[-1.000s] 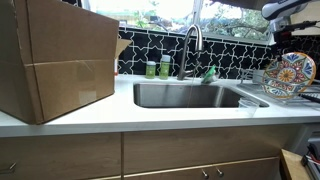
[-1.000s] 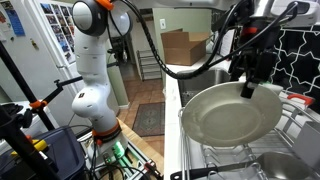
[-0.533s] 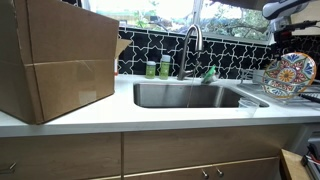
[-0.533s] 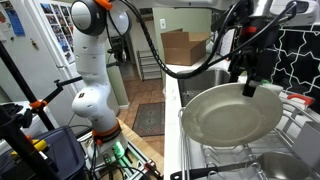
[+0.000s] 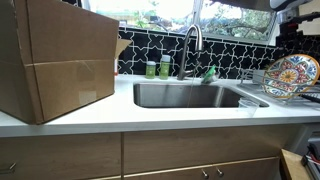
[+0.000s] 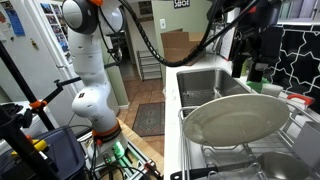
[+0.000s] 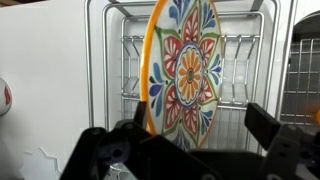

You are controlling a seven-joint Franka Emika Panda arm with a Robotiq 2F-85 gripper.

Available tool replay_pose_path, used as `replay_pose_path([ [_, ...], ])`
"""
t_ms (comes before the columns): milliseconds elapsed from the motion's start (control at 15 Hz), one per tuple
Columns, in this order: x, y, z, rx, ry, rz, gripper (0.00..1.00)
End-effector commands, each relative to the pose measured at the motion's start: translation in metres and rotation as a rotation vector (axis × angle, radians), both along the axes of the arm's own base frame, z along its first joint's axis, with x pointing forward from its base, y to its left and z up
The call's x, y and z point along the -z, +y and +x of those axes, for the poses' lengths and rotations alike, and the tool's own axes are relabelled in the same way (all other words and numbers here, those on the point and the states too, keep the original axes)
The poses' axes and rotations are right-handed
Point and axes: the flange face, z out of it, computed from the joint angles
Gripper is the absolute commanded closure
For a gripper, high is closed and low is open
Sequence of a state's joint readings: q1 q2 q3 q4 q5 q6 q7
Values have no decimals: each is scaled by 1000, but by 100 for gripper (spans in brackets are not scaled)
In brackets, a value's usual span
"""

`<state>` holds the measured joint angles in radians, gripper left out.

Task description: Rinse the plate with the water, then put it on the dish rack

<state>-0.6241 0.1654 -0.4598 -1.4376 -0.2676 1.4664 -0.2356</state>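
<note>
Plate [image 7: 183, 70] propped on edge in dish rack [image 7: 128, 68], leaning against tines. Claw [image 7: 198, 130] spread wide, empty, above rack; plate centred ahead between jaws, untouched.

cardboard box [image 5: 58, 62], faucet [image 5: 191, 45], sink [image 5: 190, 96]

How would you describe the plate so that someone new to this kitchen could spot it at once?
Start at the steel sink in the white counter and look to the wire dish rack beside it. The plate stands on edge in that rack; its bright flower pattern and yellow rim set it apart from the silvery wires.
</note>
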Motion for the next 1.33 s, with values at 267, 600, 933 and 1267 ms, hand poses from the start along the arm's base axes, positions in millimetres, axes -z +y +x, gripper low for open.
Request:
replay_pose_path([
  [267,-59,5,-22,7,-136,-119,0],
  [600,-124,5,-48,24,-337,-290,0],
  [933,-148,8,-64,119,-394,-322,0],
  [1267,-153,8,-71,168,-425,-330,0],
])
